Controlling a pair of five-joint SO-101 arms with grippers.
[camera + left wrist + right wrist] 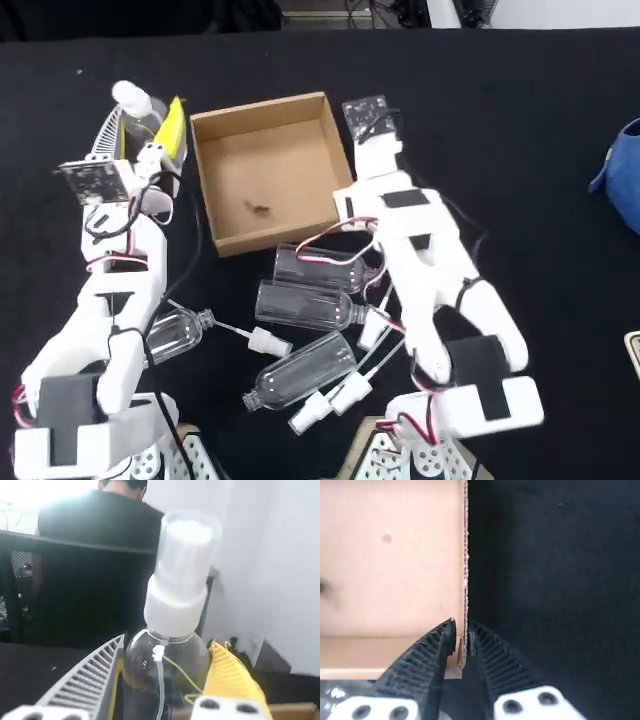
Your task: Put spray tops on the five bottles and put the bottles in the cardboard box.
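Observation:
My left gripper [140, 125], with one white and one yellow finger, is shut on a clear bottle [167, 667] that stands upright with a white spray top [182, 590] on it, just left of the cardboard box [325, 125]. My right gripper [462, 630] has its black fingers shut on the box's right wall [465, 570], close to the near corner. Three clear bottles [305, 305] without tops lie in front of the box, and another [175, 335] lies by the left arm. Several loose spray tops [268, 342] with tubes lie among them.
The box has no bottles inside, only a small dark speck [258, 208] on its floor. A blue object [620, 180] sits at the table's right edge. Black tabletop stretches right of the right arm.

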